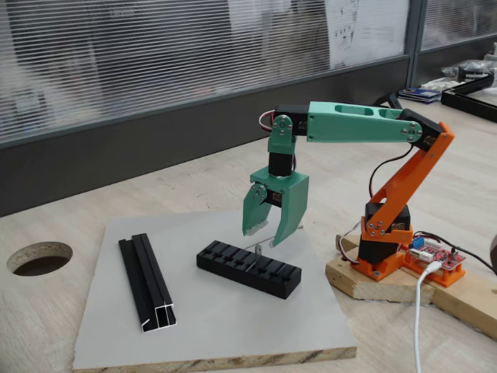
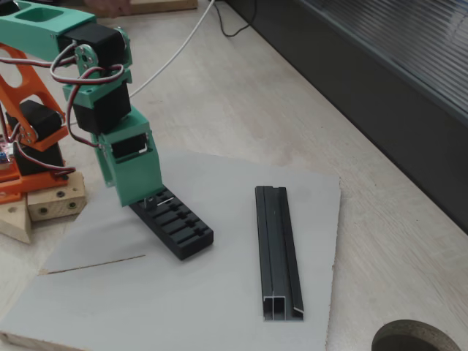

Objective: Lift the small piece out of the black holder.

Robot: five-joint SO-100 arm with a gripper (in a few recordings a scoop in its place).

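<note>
A: Where is your tool [image 1: 268, 233]?

B: It hangs over the black holder [image 1: 248, 268], fingers pointing down and spread apart, clamped on nothing.

A: And the small piece [image 1: 256, 247]?

B: You can see it in both fixed views as a thin silvery pin at the holder's top, just below the green fingers [image 2: 135, 172]. I cannot tell whether they touch it.

A: Anything else near?

B: A grooved black rail [image 2: 278, 252] lies well apart on the grey board [image 2: 219, 307], which rests on your counter [image 2: 292, 102].
</note>
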